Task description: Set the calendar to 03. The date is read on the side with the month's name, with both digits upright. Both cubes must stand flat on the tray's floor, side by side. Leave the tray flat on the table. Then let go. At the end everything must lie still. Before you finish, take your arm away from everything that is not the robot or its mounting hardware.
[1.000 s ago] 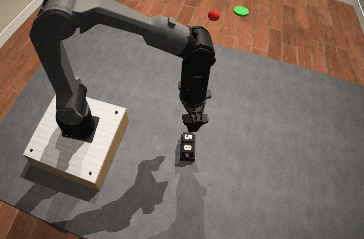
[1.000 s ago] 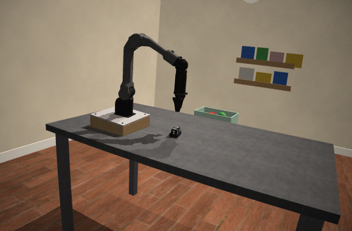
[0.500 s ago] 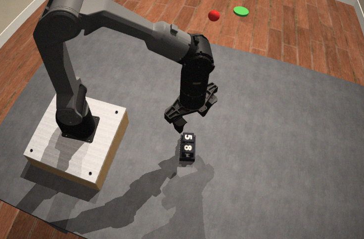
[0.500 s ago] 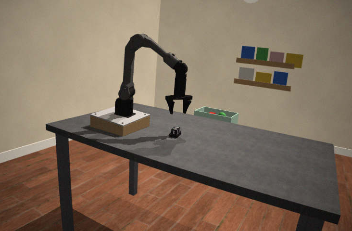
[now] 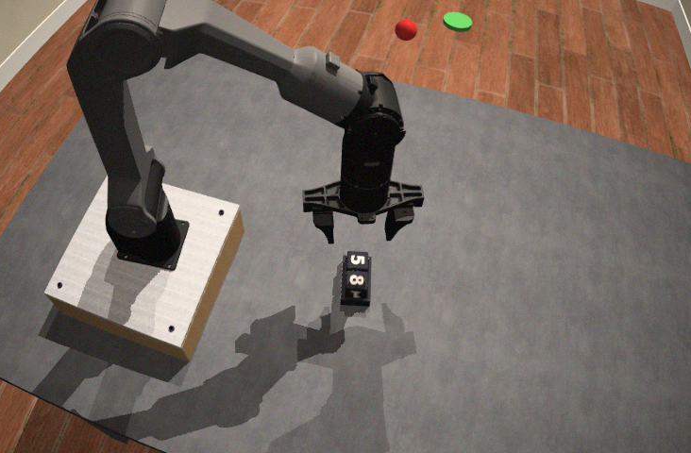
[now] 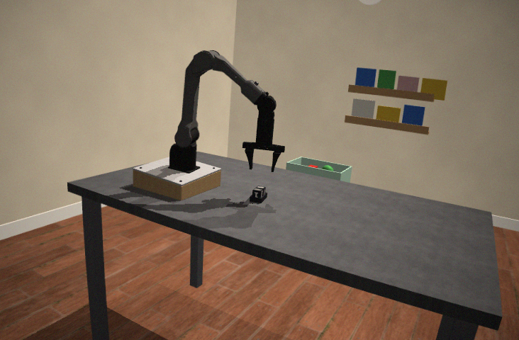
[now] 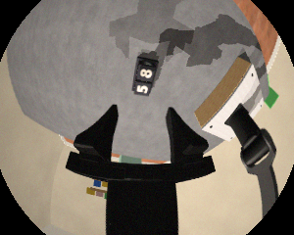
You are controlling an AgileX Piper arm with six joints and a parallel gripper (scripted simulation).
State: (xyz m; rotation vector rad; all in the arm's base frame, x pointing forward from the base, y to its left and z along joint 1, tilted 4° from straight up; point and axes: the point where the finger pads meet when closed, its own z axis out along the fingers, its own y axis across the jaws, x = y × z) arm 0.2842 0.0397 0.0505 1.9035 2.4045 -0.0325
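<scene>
Top view: my black two-fingered gripper [image 5: 360,241] [image 6: 261,170] [image 7: 142,111] hangs, fingers wide apart and holding nothing, beyond the small black calendar tray [image 5: 355,302] [image 6: 258,200] [image 7: 148,59], right of the white-topped base block.

Exterior view: the tray rests on the grey table [image 6: 348,224] [image 5: 517,267] [image 7: 54,64], below the raised fingers.

Wrist view: white-numbered black cubes show "5" [image 7: 142,88] [image 5: 357,260] and "8" [image 7: 146,73] [image 5: 356,279] on their tops; I cannot confirm the date face, and setting 03 appears still ahead.

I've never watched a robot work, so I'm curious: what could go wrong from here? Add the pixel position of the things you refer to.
The two cubes [image 5: 357,270] [image 7: 144,81] sit snugly together, so the open fingers [image 5: 359,241] [image 6: 261,170] might nudge one while reaching for the other. The small tray [image 5: 355,302] [image 6: 258,200] could slide or tip if bumped.
</scene>
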